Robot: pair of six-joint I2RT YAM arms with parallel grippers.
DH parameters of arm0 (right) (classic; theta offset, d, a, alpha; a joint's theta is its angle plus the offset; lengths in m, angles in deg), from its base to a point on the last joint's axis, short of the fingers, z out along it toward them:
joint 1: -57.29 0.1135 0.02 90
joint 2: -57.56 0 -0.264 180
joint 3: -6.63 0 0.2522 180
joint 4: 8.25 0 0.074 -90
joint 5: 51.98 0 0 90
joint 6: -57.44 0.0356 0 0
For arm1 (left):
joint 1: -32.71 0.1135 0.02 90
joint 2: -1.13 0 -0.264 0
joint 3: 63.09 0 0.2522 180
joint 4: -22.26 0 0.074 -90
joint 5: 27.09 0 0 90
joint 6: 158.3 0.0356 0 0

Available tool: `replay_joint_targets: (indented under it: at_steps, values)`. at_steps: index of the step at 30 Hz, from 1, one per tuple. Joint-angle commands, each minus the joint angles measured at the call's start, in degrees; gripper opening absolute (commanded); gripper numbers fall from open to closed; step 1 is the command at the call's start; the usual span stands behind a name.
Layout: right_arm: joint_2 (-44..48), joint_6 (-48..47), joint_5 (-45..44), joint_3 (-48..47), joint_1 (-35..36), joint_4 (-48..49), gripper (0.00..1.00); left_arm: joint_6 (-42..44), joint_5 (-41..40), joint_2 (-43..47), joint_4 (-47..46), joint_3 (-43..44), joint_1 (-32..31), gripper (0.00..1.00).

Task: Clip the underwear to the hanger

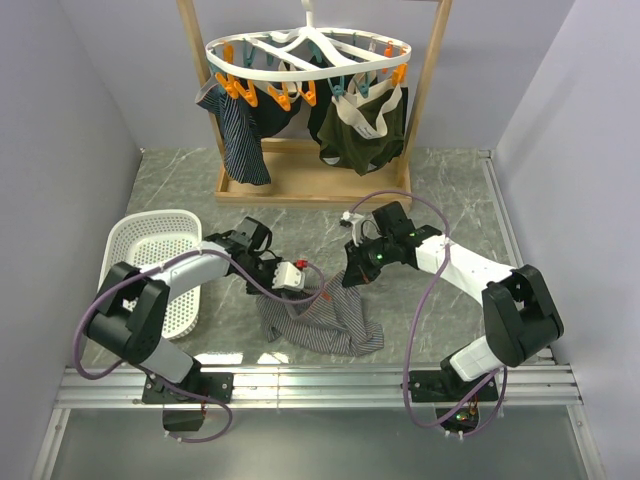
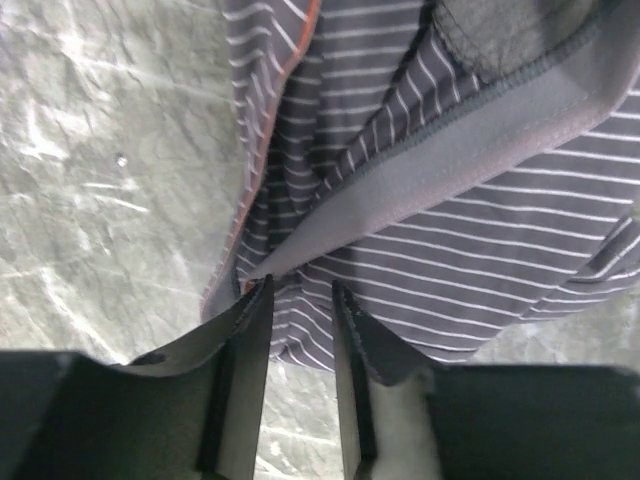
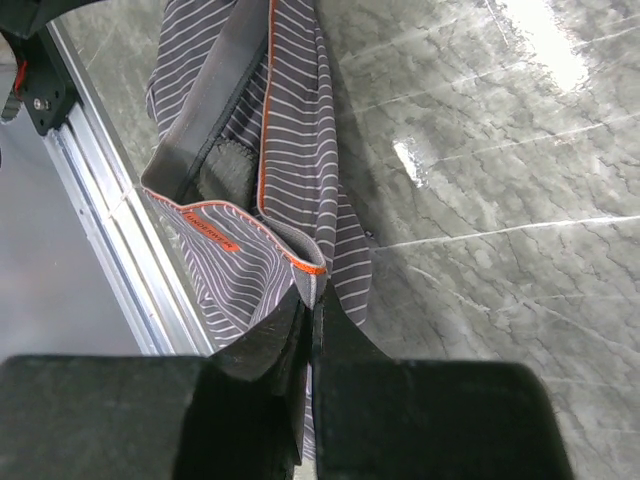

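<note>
The grey marble-patterned table [image 1: 450, 190] fills the overhead view, with a wooden frame [image 1: 310, 185] standing at its upper centre. The white oval hanger [image 1: 312, 45] hangs from that frame, carrying a dark navy striped garment [image 1: 240, 140] on the left and a dark olive pair [image 1: 360, 135] on the right.

The left arm [image 1: 190, 275] rises from the lower left and lies low, reaching right past a white basket [image 1: 150, 232]. The right arm [image 1: 460, 265] rises from the lower right, folds at its elbow and reaches left.

The grey striped underwear [image 1: 325, 325] lies bunched on the table at lower centre, between the two wrists and well apart from the hanger.

The left gripper [image 2: 300, 300] points down at the garment's left edge, its fingers a narrow gap apart, with table showing between them. The right gripper [image 3: 312, 305] is pinched tight on an orange-trimmed fold [image 3: 308, 265] of the underwear.
</note>
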Motion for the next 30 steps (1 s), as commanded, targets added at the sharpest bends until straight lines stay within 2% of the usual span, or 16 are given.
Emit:
replay_joint_targets:
  at_steps: [1,3,7,18,23,30]
  values:
    - [2.2,-0.6,1.4,-0.1,-0.8,-0.7,0.0,1.7,-0.8,3.1,-2.1,-1.5,-0.3,0.36]
    - [2.0,-0.4,1.9,-0.3,-0.9,-0.7,0.0,1.9,-0.7,3.8,-1.9,-1.3,-0.3,0.41]
    - [1.7,-0.2,2.2,-0.6,-0.9,-0.7,0.0,1.3,-0.3,2.8,-1.6,-0.1,-0.4,0.44]
    - [0.5,0.5,2.6,-0.6,-0.8,-0.5,0.0,2.4,3.6,5.6,-1.2,2.9,-0.4,0.42]
    - [0.6,-0.1,2.0,-0.6,-0.8,-1.3,0.0,1.9,4.5,2.7,-3.0,3.9,-0.8,0.43]
    - [0.2,-0.4,2.0,-0.5,-1.0,-1.5,0.0,6.7,4.7,0.4,-0.6,2.1,-1.2,0.41]
